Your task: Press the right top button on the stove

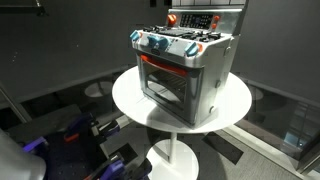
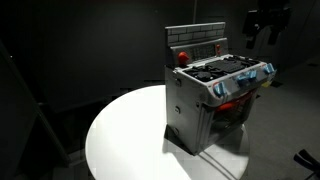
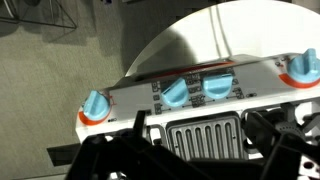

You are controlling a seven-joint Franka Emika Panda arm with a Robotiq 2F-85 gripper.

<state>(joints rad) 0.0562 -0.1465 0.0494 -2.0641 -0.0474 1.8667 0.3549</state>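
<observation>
Presently, approach step: my gripper (image 2: 262, 40), jaws apart and empty, hovers near the stove (image 2: 215, 95); next, presumably, I must reach the right top button on its back panel (image 2: 197, 40).

The tool (image 2: 264, 36) is matte black with chunky angular fingers (image 3: 108, 160).

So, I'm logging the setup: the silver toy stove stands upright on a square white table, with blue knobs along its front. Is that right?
Not quite: the table is round, not square, as both exterior views show. The rest holds: the silver toy stove stands upright on it, with blue knobs along its front.
</observation>
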